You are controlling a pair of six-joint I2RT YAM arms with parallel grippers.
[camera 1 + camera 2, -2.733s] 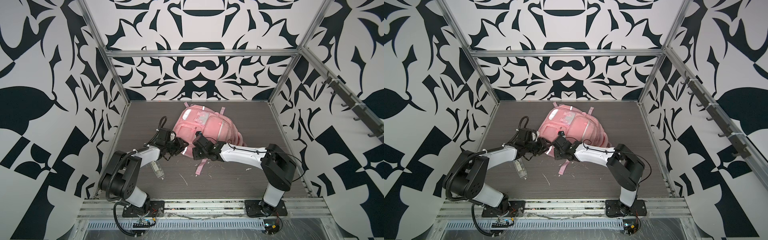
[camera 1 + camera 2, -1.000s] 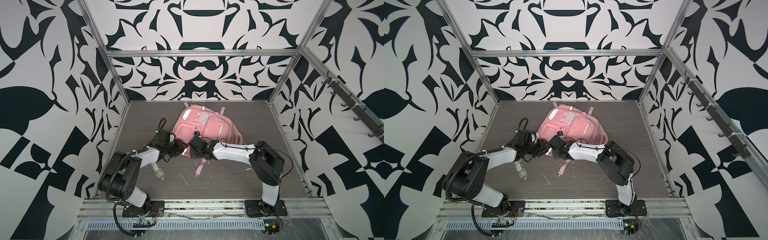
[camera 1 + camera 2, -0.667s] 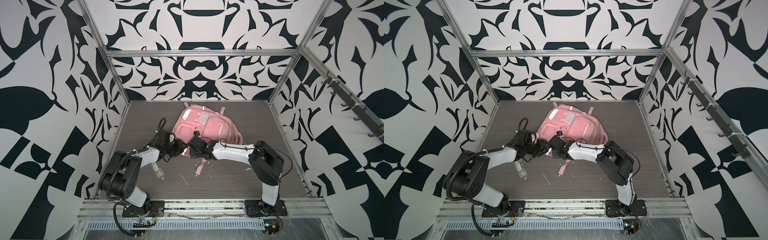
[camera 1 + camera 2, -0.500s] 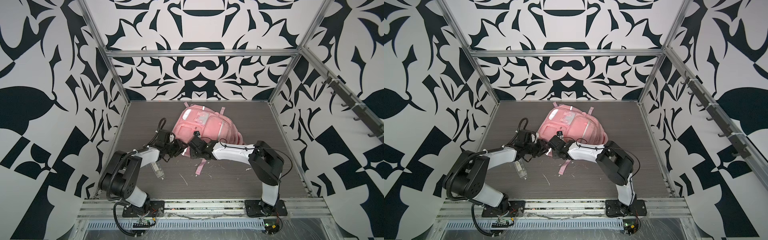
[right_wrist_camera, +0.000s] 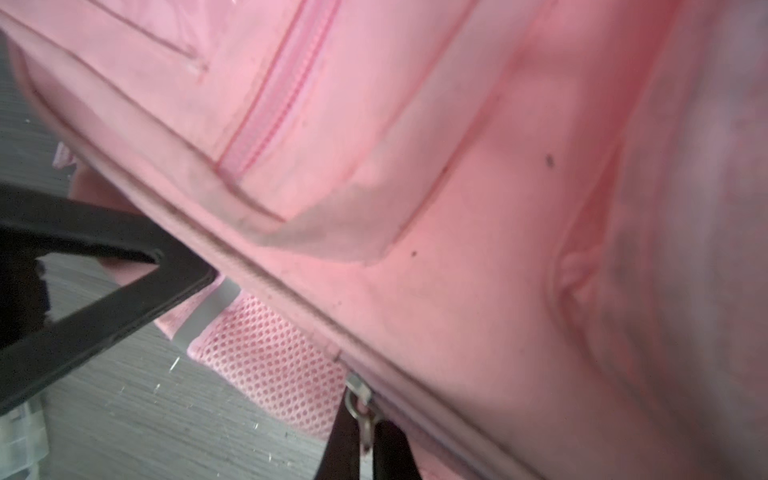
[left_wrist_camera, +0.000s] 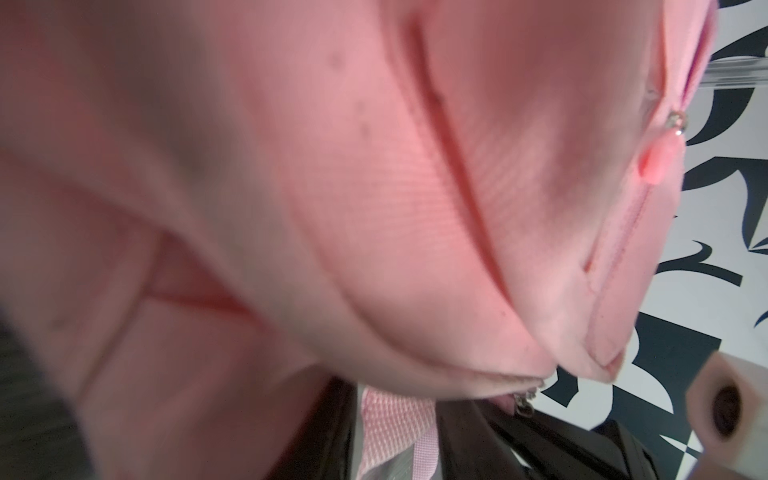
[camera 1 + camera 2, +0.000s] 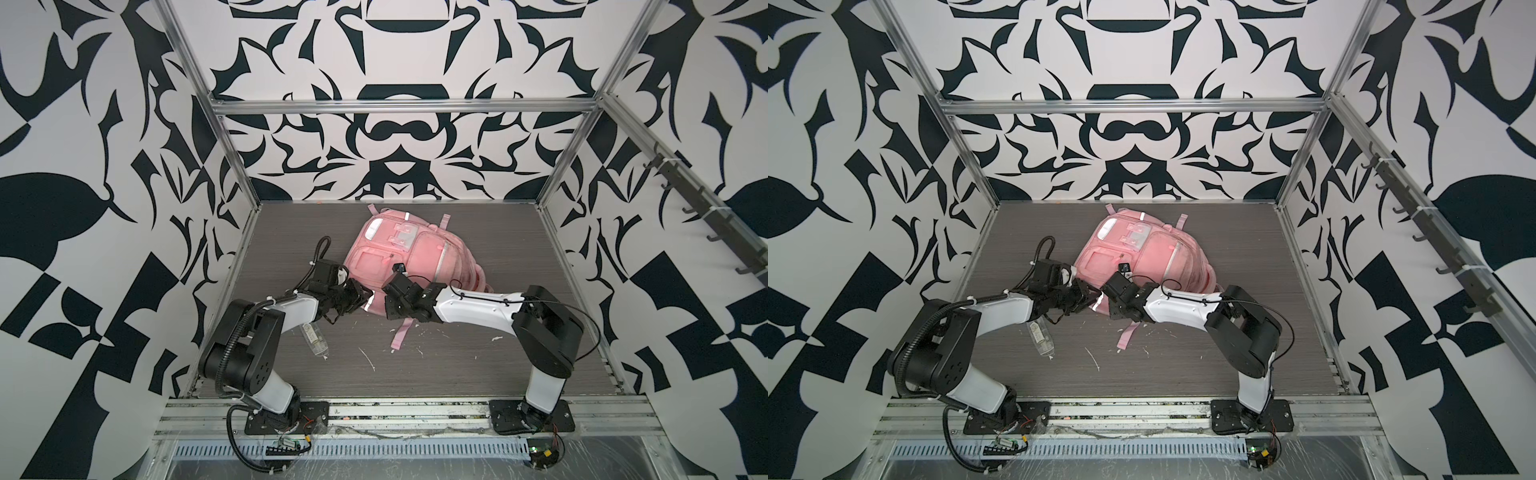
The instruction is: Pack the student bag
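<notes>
Black and white walls (image 7: 395, 137) all around
Big black leaf shapes cover the white walls. The floor (image 7: 457, 357) is dark grey with little white bits on it. Shiny metal bars (image 7: 399, 106) run along the edges. Dark hooks (image 7: 1480, 305) stick out from one side wall.

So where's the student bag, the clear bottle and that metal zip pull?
student bag (image 7: 428, 262): in a top view, on its front pocket.
clear bottle (image 7: 314, 338): in a top view, on its body.
zip pull (image 5: 360, 397): right wrist view, on its metal slider.
</notes>
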